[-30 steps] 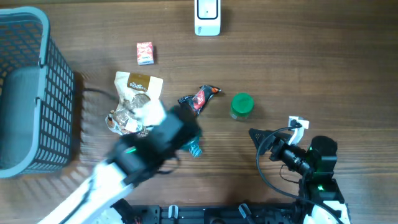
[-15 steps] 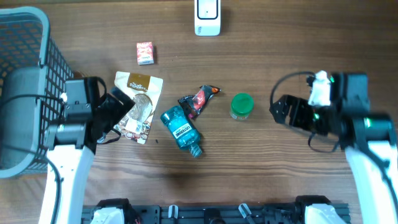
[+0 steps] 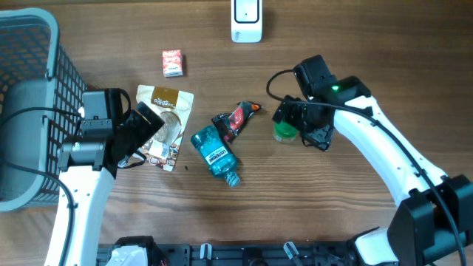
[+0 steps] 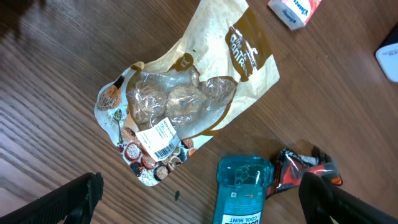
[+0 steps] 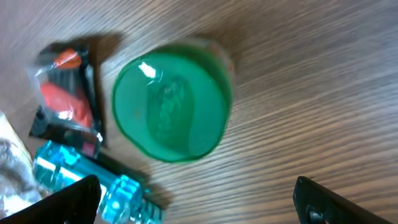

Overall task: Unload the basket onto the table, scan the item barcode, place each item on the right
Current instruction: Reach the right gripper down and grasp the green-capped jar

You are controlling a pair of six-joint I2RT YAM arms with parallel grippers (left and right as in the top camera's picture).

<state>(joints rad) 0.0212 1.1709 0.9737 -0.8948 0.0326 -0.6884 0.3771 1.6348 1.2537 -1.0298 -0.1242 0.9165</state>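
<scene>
Wood-grain tabletop (image 5: 298, 74), both wrist views. My right gripper (image 5: 193, 202) hovers with jaws spread wide; the green-lidded jar (image 5: 171, 102), likely the item to scan, sits untouched just ahead, between them. My left gripper (image 4: 199, 199), equally spread, hangs over the snack pouch (image 4: 186, 106). Best: descend squarely, straddle it evenly, close gently.

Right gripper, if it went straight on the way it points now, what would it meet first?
Probably the green jar lid, which sits just ahead of the open right gripper. How far off it is, the pictures do not show.
</scene>
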